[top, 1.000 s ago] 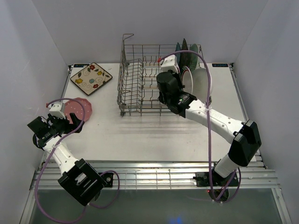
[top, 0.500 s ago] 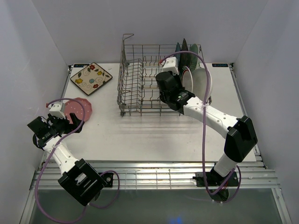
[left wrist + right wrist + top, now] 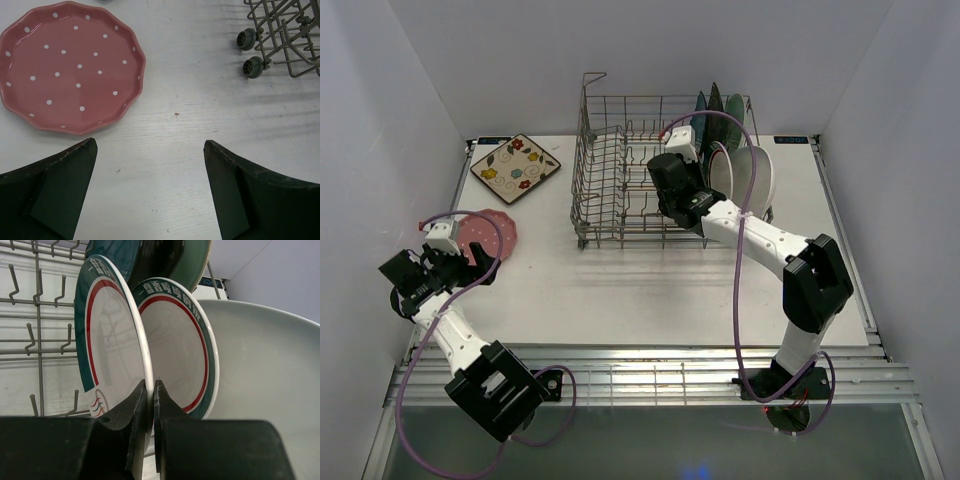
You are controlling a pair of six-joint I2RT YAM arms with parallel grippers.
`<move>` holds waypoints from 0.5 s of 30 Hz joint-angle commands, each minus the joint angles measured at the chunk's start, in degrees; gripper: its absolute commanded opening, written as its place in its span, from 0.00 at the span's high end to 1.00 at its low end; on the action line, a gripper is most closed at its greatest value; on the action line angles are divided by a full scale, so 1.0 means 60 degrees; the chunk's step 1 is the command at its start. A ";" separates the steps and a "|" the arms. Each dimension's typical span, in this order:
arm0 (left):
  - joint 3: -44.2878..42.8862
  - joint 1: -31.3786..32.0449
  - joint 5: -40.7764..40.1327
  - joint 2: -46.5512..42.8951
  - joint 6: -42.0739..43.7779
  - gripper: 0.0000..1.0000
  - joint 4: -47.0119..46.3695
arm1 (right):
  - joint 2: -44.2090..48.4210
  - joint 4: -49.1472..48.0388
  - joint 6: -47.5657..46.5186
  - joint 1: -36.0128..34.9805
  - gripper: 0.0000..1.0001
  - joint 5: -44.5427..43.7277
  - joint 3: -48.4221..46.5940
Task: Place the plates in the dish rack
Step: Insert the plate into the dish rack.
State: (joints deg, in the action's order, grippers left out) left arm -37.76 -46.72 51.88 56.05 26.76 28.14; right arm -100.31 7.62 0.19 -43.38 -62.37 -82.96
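Note:
The grey wire dish rack point(image 3: 620, 170) stands at the back of the table. Several plates stand on edge at its right end. My right gripper point(image 3: 150, 390) point(image 3: 705, 172) is shut on the rim of one green-rimmed white plate point(image 3: 107, 340). Behind that plate stand a second green-rimmed plate point(image 3: 175, 350) and a plain white plate point(image 3: 265, 380), with dark teal point(image 3: 125, 255) and mint point(image 3: 192, 260) plates further back. A pink dotted plate point(image 3: 70, 65) point(image 3: 492, 232) lies flat at the left. My left gripper point(image 3: 150, 150) point(image 3: 470, 262) hangs open just in front of it, holding nothing.
A cream floral square plate point(image 3: 515, 168) lies flat at the back left corner. The rack's small wheels point(image 3: 252, 66) show at the upper right of the left wrist view. White walls close the table on three sides.
My right arm has swung a little to the left and drawn in at the elbow, carrying the held plate with it. The left arm has not moved.

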 commanded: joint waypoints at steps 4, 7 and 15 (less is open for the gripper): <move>0.0111 -0.0036 0.0216 -0.0260 0.0139 0.02 -0.0120 | -0.0112 -0.0171 0.0628 0.0227 0.92 0.0053 -0.0632; 0.0111 -0.0036 0.0216 -0.0275 0.0139 0.02 -0.0120 | -0.0215 -0.0025 0.0833 0.0286 0.92 0.0228 -0.0719; 0.0126 -0.0036 0.0216 -0.0289 0.0139 0.02 -0.0120 | -0.0303 0.0430 0.1463 0.0359 0.92 0.0727 -0.0837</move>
State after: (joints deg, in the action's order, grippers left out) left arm -37.10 -46.72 51.88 55.75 26.96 27.97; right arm -102.50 11.49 6.02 -41.50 -57.67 -84.66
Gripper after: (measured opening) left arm 0.979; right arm 0.103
